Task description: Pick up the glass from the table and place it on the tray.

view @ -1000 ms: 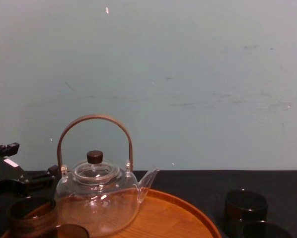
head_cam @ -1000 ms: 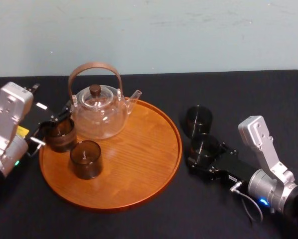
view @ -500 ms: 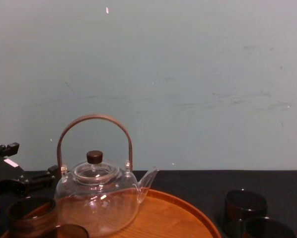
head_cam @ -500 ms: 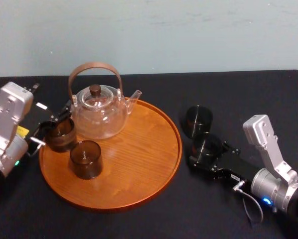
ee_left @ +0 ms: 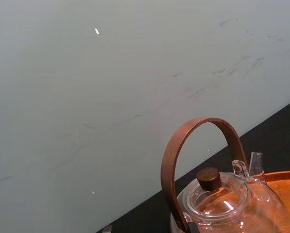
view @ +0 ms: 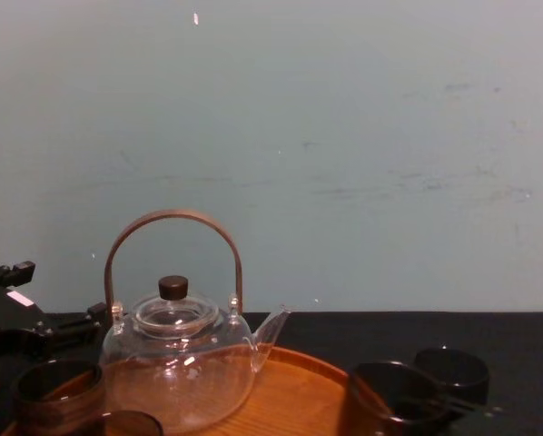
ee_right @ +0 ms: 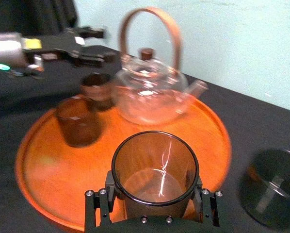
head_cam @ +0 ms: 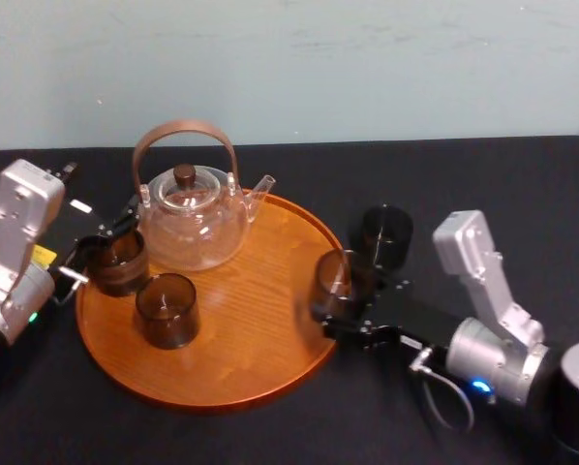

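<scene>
Right wrist view: two black fingers (ee_right: 109, 193) press against opposite sides of a clear, brown-tinted glass (ee_right: 154, 167), holding it upright with its open mouth facing up. They belong to the right gripper (ee_right: 154, 199), which is clamped firmly on the glass.

From the head view, the right gripper (head_cam: 352, 308) reaches in from the right and holds the glass (head_cam: 330, 283) over the right-hand edge of the tray (head_cam: 246, 334), just inside its raised rim. I cannot tell whether the base of the glass touches the wood.

The tray is large, round and orange-brown, and it sits on the table (head_cam: 483, 184), which is covered in black cloth. Toward the back left of the tray stands a clear glass teapot (head_cam: 193, 221) with a curved brown handle arching over its lid and its spout pointing right. In front of the teapot stands a second brown glass (head_cam: 167, 310). A third glass (head_cam: 117, 262) stands at the tray's left edge.

A darker glass (head_cam: 386, 234) stands on the cloth just beyond the tray's right rim, near the held one.

At the tray's left edge is the left gripper (head_cam: 101, 244), its fingers spread apart above and behind the third glass.
</scene>
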